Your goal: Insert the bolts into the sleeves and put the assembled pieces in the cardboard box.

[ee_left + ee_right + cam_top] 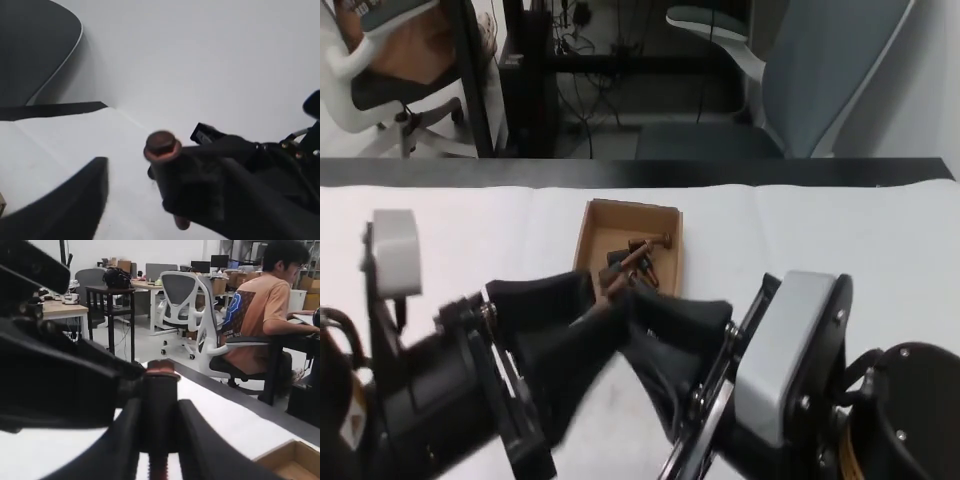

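Right tool (160,412) pinches sleeve (160,427), bolt (161,369) through it, long axis upright. Cardboard box (588,238) lies just beyond it; left tool (605,310) grip: cannot tell.

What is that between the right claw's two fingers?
A copper-headed bolt, gripped between the right gripper's fingers; the right wrist view shows it plainly.
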